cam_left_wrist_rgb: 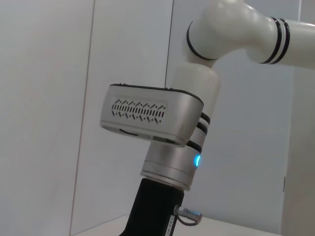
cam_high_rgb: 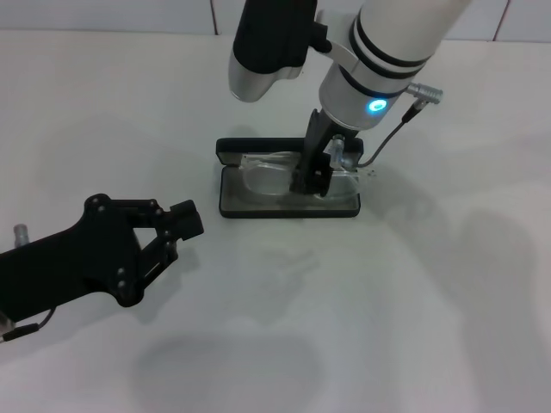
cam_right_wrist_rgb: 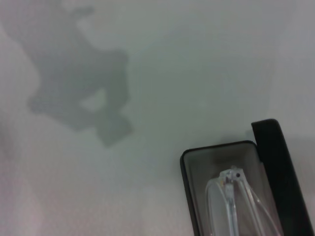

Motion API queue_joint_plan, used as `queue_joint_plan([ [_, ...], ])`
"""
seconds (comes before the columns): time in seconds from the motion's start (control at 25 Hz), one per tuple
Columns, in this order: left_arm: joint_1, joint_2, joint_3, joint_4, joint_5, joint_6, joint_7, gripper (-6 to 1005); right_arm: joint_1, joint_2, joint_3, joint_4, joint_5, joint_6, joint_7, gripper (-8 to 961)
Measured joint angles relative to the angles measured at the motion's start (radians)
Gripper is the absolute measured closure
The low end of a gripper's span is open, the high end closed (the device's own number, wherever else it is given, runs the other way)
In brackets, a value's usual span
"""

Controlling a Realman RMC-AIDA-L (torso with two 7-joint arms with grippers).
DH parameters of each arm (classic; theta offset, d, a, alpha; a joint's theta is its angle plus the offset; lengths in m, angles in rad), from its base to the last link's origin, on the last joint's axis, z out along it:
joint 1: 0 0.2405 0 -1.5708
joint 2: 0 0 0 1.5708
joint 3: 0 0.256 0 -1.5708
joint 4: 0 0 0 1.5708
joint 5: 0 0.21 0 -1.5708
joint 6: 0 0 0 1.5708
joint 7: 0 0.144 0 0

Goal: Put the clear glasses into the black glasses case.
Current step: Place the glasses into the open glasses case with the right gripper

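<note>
Glasses: the clear glasses (cam_high_rgb: pixel 274 176) are just over the open tray of the black glasses case (cam_high_rgb: pixel 258 209), lens along its length, one clear arm end poking past the case's right edge; the right wrist view shows a folded end of them (cam_right_wrist_rgb: pixel 231 196) above the grey lining.
Case: open on the white counter (cam_high_rgb: pixel 413 310), near the middle, lid (cam_high_rgb: pixel 258 148) standing up along the far side.
Right gripper (cam_high_rgb: pixel 313 182): pointing straight down over the case, its black tips at the right part of the glasses; whether the jaws are pressed on the glasses or just apart from them cannot be told.
Left gripper (cam_high_rgb: pixel 176 231): well apart from the case, raised over the counter at the near left, jaws nearly shut with nothing between them.
Left wrist view: shows only the right arm (cam_left_wrist_rgb: pixel 197 98) against a pale wall.
</note>
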Motion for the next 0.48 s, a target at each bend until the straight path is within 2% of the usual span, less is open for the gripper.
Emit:
queue_joint_plan([
  [0.48, -0.007, 0.000, 0.000, -0.006, 0.001, 0.000, 0.000, 886, -0.006, 0.000, -0.017, 0.010, 0.000, 0.004, 0.003, 833],
])
